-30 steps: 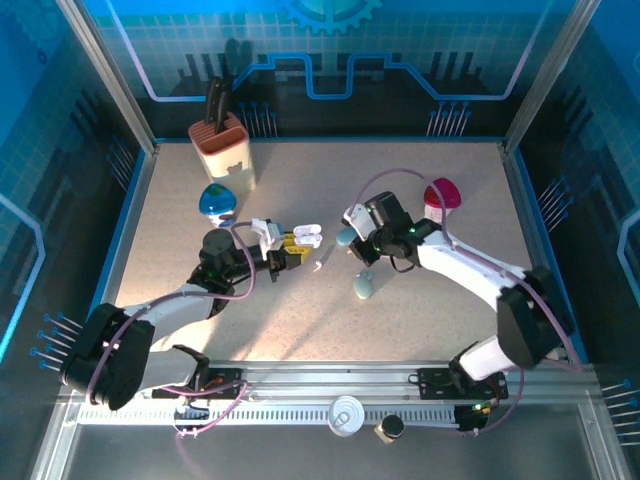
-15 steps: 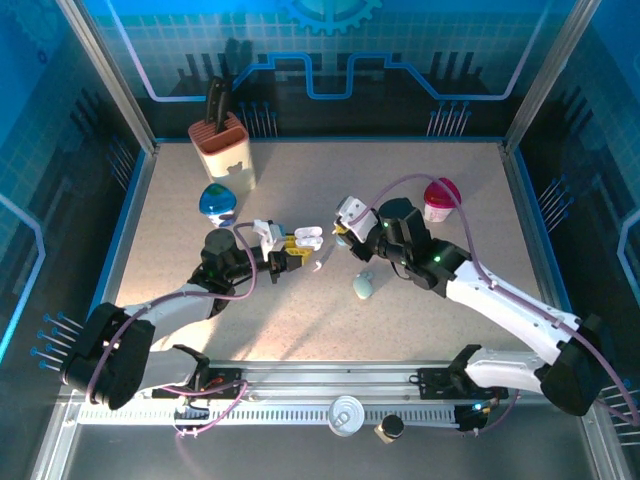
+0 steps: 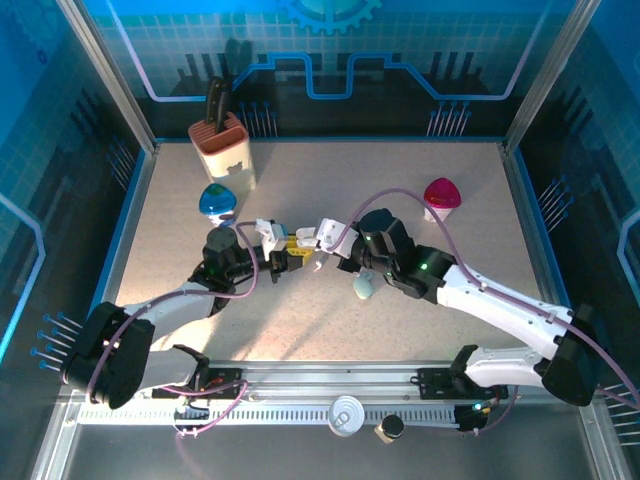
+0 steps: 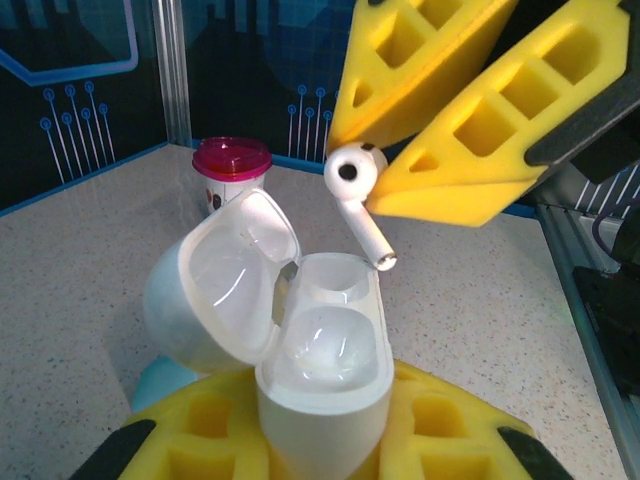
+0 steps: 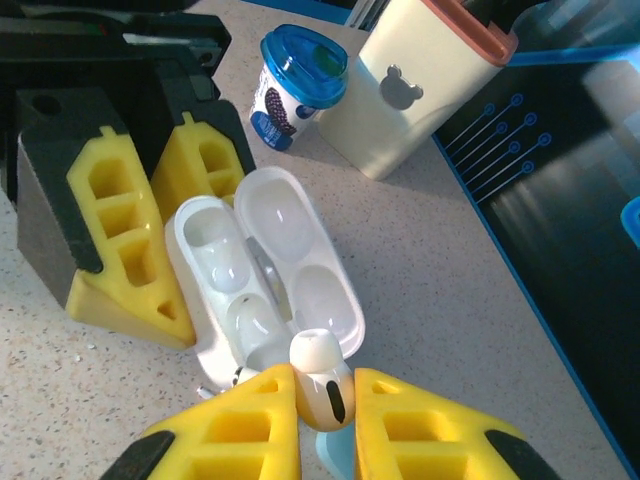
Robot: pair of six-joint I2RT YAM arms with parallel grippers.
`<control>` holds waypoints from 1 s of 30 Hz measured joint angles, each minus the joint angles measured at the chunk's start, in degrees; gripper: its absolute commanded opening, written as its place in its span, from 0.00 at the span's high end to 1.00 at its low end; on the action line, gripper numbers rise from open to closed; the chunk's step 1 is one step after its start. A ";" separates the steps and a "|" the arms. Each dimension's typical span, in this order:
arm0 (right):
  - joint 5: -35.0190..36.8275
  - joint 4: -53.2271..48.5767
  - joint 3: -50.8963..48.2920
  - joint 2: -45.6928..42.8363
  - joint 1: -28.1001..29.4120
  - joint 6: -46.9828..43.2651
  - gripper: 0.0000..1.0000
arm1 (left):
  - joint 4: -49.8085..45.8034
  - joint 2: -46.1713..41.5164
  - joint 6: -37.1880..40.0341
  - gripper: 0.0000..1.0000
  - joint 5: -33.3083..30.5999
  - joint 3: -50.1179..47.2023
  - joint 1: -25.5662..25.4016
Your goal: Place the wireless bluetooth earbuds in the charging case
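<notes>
The right gripper (image 5: pixel 322 398) is pinching an earbud (image 4: pixel 357 195) just above the open charging case (image 4: pixel 322 350).
The left gripper (image 4: pixel 325 445) is clamping the case's base between its yellow pads, with the lid tilting open. The earbud is hanging head up, its stem slanting down toward the rear well without touching it. It is glossy white, showing a dark spot on the head and a silvery stem tip.

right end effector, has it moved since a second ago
Yes. In the top view the right end effector has shifted left, away from the red-lidded cup and toward the open white case.
</notes>
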 measured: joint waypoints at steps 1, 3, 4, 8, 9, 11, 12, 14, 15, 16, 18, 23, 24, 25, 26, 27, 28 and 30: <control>0.37 0.00 0.13 0.20 0.09 -0.44 0.85 | -0.24 0.00 0.28 0.91 0.24 0.00 -0.04; 1.18 -0.04 0.31 0.48 0.15 -1.16 0.85 | -0.44 0.00 0.74 0.90 0.83 0.00 -0.11; 1.62 -0.07 0.44 0.68 0.20 -1.38 0.85 | -0.52 0.00 0.83 0.90 0.92 0.00 -0.11; 2.45 -0.13 0.55 0.87 0.33 -2.25 0.86 | -1.07 0.00 1.16 0.90 1.46 0.00 -0.11; 2.64 -0.42 0.72 0.96 0.35 -2.51 0.85 | -1.29 0.00 1.18 0.90 1.53 0.00 -0.11; 3.13 -0.63 1.07 1.40 0.35 -3.26 0.85 | -1.66 0.00 1.20 0.90 1.57 0.00 -0.11; 3.37 -0.87 1.27 1.66 0.42 -3.72 0.85 | -1.79 0.00 1.20 0.90 1.70 0.00 -0.11; 3.74 -1.73 1.55 2.32 0.70 -4.81 0.85 | -2.08 0.00 1.20 0.90 1.86 0.00 -0.11; 3.74 -2.10 1.75 2.62 0.96 -5.29 0.85 | -2.36 -0.02 1.20 0.90 1.86 0.00 -0.11; 3.80 -2.67 2.03 2.95 1.29 -5.90 0.85 | -2.80 -0.02 1.20 0.90 1.88 0.00 -0.11; 4.20 -3.65 2.56 3.54 1.95 -7.13 0.85 | -3.41 -0.09 1.22 0.90 1.92 0.00 -0.11; 6.03 -4.81 3.58 5.09 3.08 -10.54 0.84 | -5.25 -0.61 1.22 0.90 1.77 -0.02 -0.09; 6.34 -4.96 3.67 5.27 3.26 -11.19 0.83 | -5.53 -0.68 1.22 0.90 1.68 -0.02 -0.09; 6.58 -5.20 3.76 5.42 3.37 -11.89 0.83 | -5.95 -0.74 1.22 0.90 1.66 -0.02 -0.09; 6.69 -5.51 3.87 5.49 3.45 -12.55 0.83 | -6.27 -0.81 1.22 0.89 1.68 -0.02 -0.11; 6.67 -5.81 3.98 5.49 3.50 -13.00 0.83 | -6.51 -0.90 1.22 0.90 1.68 -0.02 -0.11; 6.64 -6.38 4.26 5.53 3.56 -13.46 0.82 | -6.73 -1.01 1.22 0.89 1.70 -0.02 -0.11; 6.38 -7.41 4.94 5.57 3.74 -14.23 0.82 | -6.88 -1.27 1.22 0.90 1.75 -0.02 -0.11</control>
